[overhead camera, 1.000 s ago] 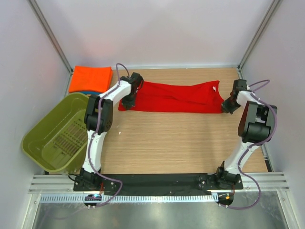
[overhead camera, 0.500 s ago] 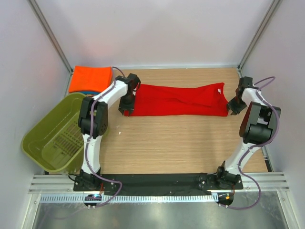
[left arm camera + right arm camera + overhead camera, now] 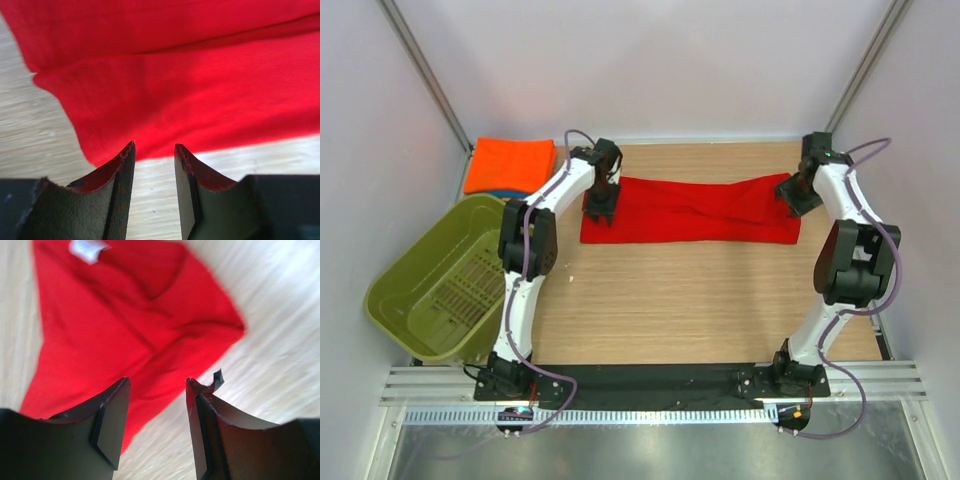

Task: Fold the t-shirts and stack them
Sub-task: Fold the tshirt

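Left wrist: red t-shirt (image 3: 200,85) beyond tool (image 3: 154,147).

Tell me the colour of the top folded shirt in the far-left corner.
That top shirt is bright orange, clearest in the top external view.

The red t-shirt (image 3: 690,212) is lying flat as a long band — the folded orange t-shirt (image 3: 512,163) is resting on the blue t-shirt (image 3: 492,192).

Found shirt (image 3: 690,212) stretched left to right on far half of table (image 3: 690,300). Found stack (image 3: 510,165) at far left, beyond shirt's left end, with basket (image 3: 420,262) just nearer. Saw left gripper (image 3: 599,208) over shirt's left end, right gripper (image 3: 792,192) over its right end.
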